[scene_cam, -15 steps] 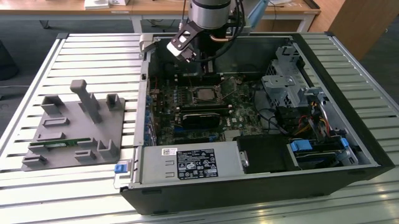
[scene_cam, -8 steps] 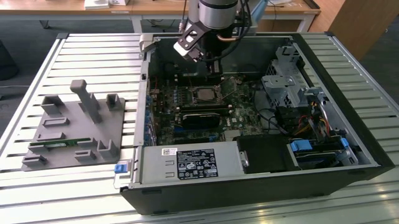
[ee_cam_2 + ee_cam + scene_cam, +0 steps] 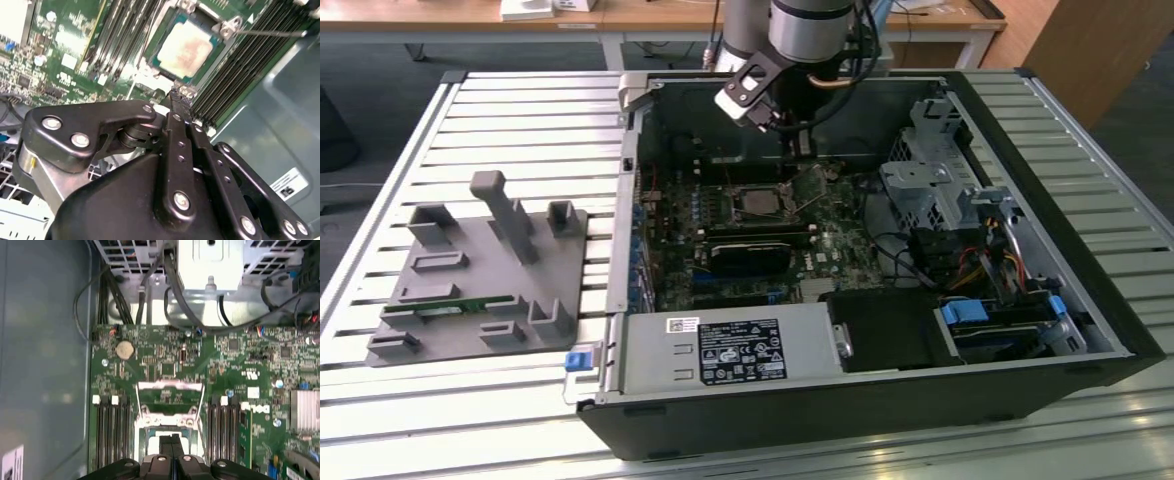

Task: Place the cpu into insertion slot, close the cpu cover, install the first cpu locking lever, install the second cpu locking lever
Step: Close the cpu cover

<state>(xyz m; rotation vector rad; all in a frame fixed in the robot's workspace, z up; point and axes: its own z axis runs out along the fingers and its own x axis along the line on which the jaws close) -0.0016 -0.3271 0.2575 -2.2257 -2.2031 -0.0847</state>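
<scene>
Just ahead of the gripper point(image 3: 175, 96), the cpu point(image 3: 187, 50) lies flat inside the insertion slot point(image 3: 226, 29), its grey top bare. The gripper's fingers are pressed together with nothing between them — clenched, not grasping. In the first wrist view the cpu cover point(image 3: 170, 386) stands raised beyond the fingertips, not yet down over the chip. A thin locking lever point(image 3: 270, 33) sticks out on the far side of the slot. The likely trouble is a slip: closed tips pushing on so thin a frame could skid off and knock the chip or the memory slots point(image 3: 245, 65) beside it — and a chip nudged crooked could bend contacts once the cover presses down.
</scene>
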